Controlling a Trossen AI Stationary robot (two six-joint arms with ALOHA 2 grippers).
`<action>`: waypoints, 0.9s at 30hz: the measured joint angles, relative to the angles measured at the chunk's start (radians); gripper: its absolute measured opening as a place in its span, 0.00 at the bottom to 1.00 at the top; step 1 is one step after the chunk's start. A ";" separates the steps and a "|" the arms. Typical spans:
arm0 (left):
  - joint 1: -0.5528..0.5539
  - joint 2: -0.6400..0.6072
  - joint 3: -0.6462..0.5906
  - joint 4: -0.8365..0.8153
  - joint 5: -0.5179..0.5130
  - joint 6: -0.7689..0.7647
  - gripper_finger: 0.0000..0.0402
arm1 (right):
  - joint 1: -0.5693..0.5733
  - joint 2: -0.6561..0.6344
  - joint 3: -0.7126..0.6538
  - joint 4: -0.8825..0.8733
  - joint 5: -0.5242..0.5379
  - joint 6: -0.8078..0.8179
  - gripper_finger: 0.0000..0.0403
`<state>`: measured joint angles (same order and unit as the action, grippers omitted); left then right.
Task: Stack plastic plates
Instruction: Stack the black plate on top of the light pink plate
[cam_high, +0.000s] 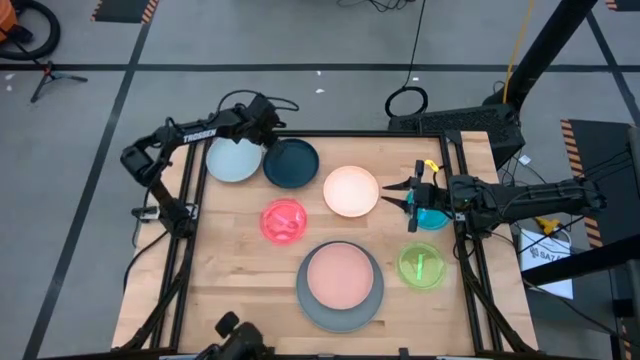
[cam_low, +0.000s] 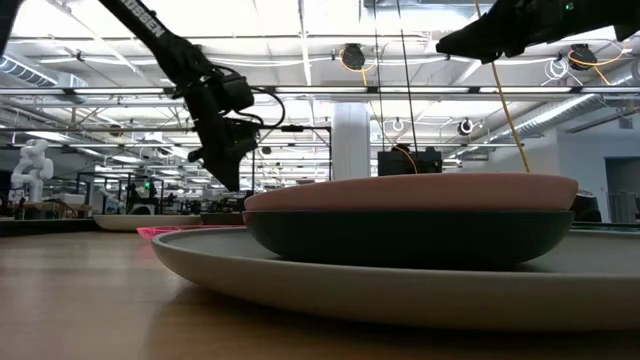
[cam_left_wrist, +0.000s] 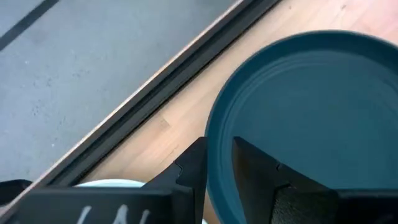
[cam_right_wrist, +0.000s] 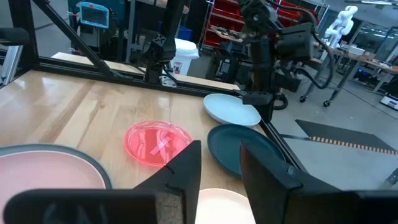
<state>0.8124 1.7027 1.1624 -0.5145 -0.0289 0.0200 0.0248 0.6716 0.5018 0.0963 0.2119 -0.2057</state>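
A large grey plate (cam_high: 318, 308) lies near the table's near edge, with a black plate (cam_low: 410, 238) and a pink plate (cam_high: 340, 274) stacked in it. Lying singly on the table are pale blue (cam_high: 232, 160), dark teal (cam_high: 292, 164), cream (cam_high: 351, 191), translucent magenta (cam_high: 284, 221), green (cam_high: 421, 267) and teal (cam_high: 433, 217) plates. My left gripper (cam_high: 270, 132) is at the dark teal plate's far rim, slightly open; in the left wrist view the rim (cam_left_wrist: 217, 155) shows between its fingers. My right gripper (cam_high: 392, 192) hovers open between the cream and teal plates. My left gripper stands with one finger (cam_left_wrist: 194, 163) outside and one finger (cam_left_wrist: 258, 165) inside the dark teal plate's far rim, coming from above. I cannot tell whether the fingers touch it. The plate lies flat on the table.
Black frame rails (cam_high: 370, 133) run along the table's far edge and sides. Bare wood (cam_high: 230, 280) shows at the near left. A cable coil (cam_high: 407, 102) lies on the floor beyond the table.
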 joint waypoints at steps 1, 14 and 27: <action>0.002 0.018 0.028 -0.018 0.000 0.008 0.20 | 0.000 0.000 0.000 0.000 0.000 0.000 0.25; 0.019 0.160 0.167 -0.144 -0.002 0.023 0.20 | 0.000 0.000 0.000 -0.020 0.000 0.009 0.25; 0.014 0.159 0.167 -0.153 0.000 0.043 0.40 | 0.000 0.000 0.001 -0.026 0.001 0.010 0.25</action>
<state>0.8260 1.8618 1.3293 -0.6674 -0.0288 0.0632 0.0250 0.6720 0.5030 0.0706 0.2126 -0.1955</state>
